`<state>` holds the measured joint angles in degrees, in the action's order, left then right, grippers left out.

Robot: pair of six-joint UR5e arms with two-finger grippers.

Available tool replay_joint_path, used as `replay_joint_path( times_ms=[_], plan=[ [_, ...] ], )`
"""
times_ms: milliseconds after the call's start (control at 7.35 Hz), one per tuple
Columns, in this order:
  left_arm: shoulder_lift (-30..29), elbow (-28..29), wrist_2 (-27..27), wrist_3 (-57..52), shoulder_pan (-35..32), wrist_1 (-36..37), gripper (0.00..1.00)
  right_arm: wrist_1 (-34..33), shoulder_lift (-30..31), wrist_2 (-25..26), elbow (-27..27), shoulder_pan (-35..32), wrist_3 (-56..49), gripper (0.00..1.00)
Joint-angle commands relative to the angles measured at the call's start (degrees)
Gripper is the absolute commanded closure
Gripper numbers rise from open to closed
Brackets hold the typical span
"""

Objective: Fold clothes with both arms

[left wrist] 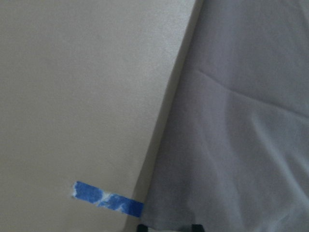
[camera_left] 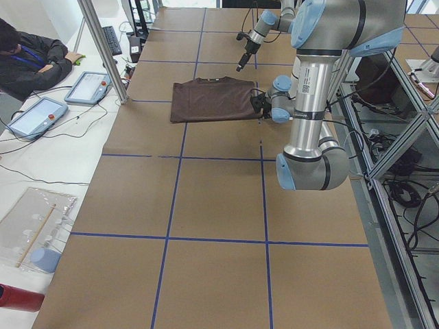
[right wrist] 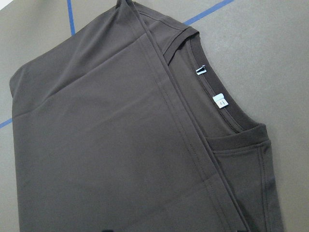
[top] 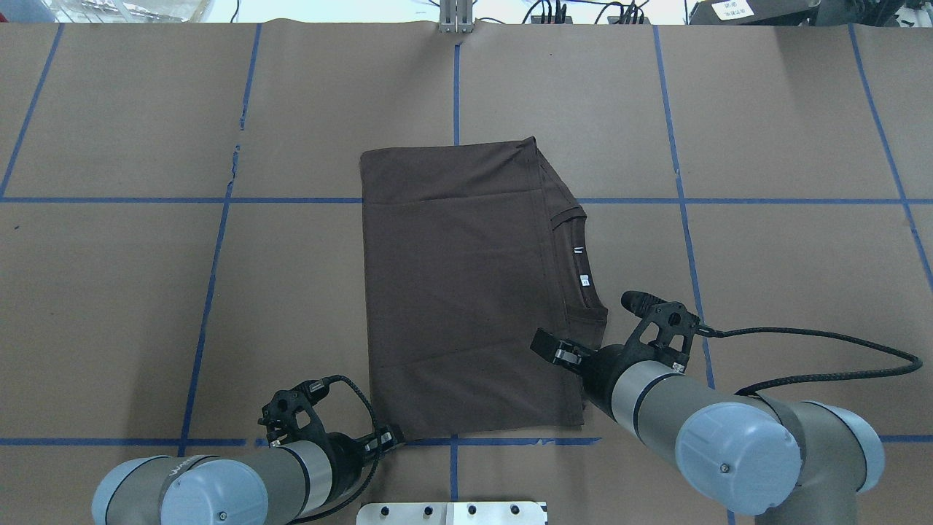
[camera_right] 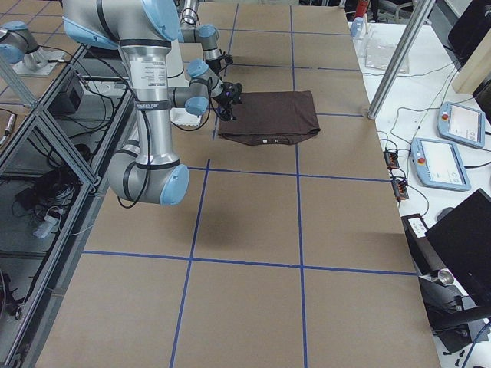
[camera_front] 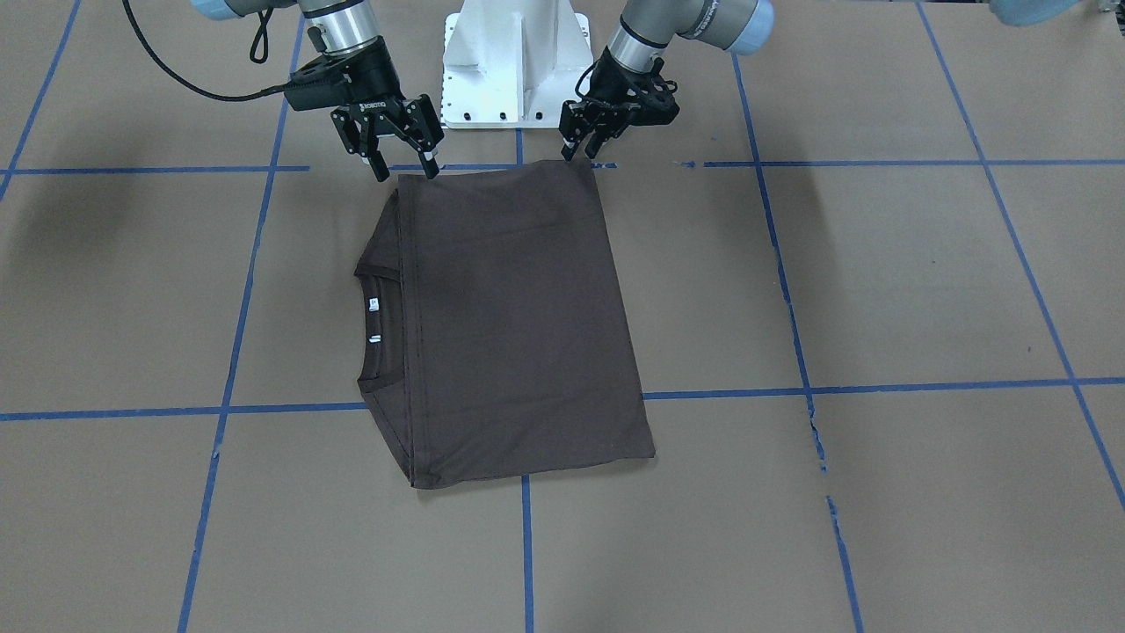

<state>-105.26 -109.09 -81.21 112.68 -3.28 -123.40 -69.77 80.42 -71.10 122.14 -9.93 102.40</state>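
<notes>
1. T-shirt (camera_front: 518,325) is already down to a neat brown rectangle. It lies flat on the bench (camera_front: 879,281) just out in front of the white pedestal base (camera_front: 514,61). Its nearest edge runs along the blue tape line (camera_front: 176,169) closest to that base.
2. The collar (right wrist: 236,123) and the white neck tags (right wrist: 219,100) peek out on the side off to the base's right, with a folded panel laid over the body beside them. My guess is one more fold is coming, away from the base, to halve it.
3. The right pincer (camera_front: 406,170) hovers over the corner nearest the base on the collar side. Its fingers are spread wide and hold nothing, which looks like a lineup for grabbing that corner.
4. The left pincer (camera_front: 580,151) sits low at the other corner nearest the base, right at the hem. Its tips look fairly close together in the wrist view, with cloth under them. It's not pinching fabric, just partly narrowed.
5. One pincer per corner makes sense to me. Lifting both ends of that edge together should keep the layers from sliding or skewing.
</notes>
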Motion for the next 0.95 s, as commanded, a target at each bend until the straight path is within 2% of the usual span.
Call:
replay_joint_path(
  times_ms=[0, 816],
  plan=[
    [-0.03, 0.20, 0.00, 0.00, -0.06, 0.00, 0.43, -0.02, 0.09, 0.00, -0.06, 0.00, -0.01, 0.11],
    [-0.21, 0.73, 0.09, 0.00, -0.85, 0.00, 0.45, -0.02, 0.09, 0.00, -0.06, 0.00, -0.01, 0.11]
  ],
)
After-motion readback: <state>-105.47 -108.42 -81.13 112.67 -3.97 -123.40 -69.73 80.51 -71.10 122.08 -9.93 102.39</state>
